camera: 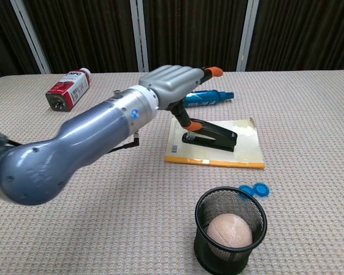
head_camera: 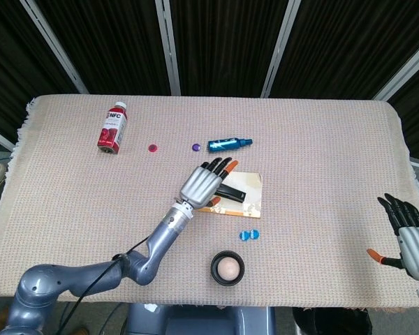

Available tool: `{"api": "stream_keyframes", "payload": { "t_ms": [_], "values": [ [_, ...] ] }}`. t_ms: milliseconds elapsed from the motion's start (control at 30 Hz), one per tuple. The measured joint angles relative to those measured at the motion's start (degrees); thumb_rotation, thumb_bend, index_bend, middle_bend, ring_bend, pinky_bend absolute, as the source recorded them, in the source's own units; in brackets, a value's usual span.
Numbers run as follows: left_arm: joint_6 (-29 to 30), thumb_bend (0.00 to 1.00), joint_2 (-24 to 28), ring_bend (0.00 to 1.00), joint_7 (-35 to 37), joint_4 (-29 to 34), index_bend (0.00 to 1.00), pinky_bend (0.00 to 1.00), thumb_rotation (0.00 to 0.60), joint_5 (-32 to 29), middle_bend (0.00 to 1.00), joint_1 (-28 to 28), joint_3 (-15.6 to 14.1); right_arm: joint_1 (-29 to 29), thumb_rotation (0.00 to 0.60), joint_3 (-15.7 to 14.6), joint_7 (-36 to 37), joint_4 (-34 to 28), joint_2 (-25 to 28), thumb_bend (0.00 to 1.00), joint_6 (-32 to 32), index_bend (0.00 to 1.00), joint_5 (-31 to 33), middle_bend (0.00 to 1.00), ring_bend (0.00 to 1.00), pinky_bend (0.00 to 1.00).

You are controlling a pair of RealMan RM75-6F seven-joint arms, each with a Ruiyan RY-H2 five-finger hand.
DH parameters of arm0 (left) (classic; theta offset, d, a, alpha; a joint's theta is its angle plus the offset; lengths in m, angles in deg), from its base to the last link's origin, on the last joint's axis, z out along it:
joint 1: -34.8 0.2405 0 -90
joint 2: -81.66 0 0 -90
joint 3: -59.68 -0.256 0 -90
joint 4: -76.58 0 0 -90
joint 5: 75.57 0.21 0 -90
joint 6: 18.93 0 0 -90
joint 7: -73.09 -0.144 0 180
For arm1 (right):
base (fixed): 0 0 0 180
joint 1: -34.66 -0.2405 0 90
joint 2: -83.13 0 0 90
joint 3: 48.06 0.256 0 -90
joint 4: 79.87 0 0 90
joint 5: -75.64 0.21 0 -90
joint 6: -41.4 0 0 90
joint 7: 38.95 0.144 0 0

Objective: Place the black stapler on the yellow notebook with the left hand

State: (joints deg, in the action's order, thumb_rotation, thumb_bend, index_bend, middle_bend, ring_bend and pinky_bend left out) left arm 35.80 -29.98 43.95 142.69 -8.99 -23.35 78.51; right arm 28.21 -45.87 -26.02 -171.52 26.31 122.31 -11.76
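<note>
The black stapler (camera: 211,135) (head_camera: 232,193) lies flat on the yellow notebook (camera: 241,148) (head_camera: 253,195) near the table's middle. My left hand (camera: 173,86) (head_camera: 201,183) hovers above and just left of the stapler, fingers spread and holding nothing. Its thumb still overlaps the stapler's left end in the chest view. My right hand (head_camera: 408,234) stays at the table's right edge with fingers apart and nothing in it.
A black mesh cup (camera: 230,229) holding a ball stands near the front. Two blue caps (camera: 254,189) lie beside the notebook. A blue marker (camera: 205,97), a red bottle (camera: 68,89), and small red (head_camera: 152,147) and purple (head_camera: 196,147) caps lie farther back.
</note>
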Motion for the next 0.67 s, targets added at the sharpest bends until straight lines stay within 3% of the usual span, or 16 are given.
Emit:
{"api": "stream_keyframes", "payload": {
  "t_ms": [133,300,467,533,667],
  "values": [
    [6.7,0.24,7.3,0.0,-6.4,12.5,0.0,0.22,0.6,1.4,0.0,5.9,-4.8,0.0,0.6,0.2,-0.6,-0.2,-0.1,0.08,0.3,0.0,0.1,0.0,0.0,0.0],
    [18.7,0.25,17.7,0.0,-13.2,25.5,0.0,0.21,0.6,4.5,0.0,16.2,-13.4,0.0,0.6,0.1,-2.5,-0.7,-0.5,0.09,0.3,0.0,0.1,0.0,0.0,0.0],
    [32.7,0.25,26.8,0.0,-13.4,28.8,0.0,0.2,0.6,10.1,0.0,28.2,-23.3,-0.6,0.6,-0.2,-7.8,-1.7,-1.8,0.09,-1.0,0.0,0.0,0.0,0.0,0.0],
    [37.5,0.25,28.5,0.0,-11.7,28.9,0.0,0.19,0.6,11.4,0.0,33.4,-25.0,-0.8,0.6,-0.2,-9.7,-2.2,-2.5,0.08,-1.3,0.0,0.2,0.0,0.0,0.0],
    [41.6,0.26,30.2,0.0,-7.0,27.3,0.0,0.16,0.6,13.1,0.0,39.5,-26.5,-0.7,0.6,-0.1,-10.6,-2.7,-2.9,0.08,-1.3,0.0,1.0,0.0,0.0,0.0]
  ]
}}
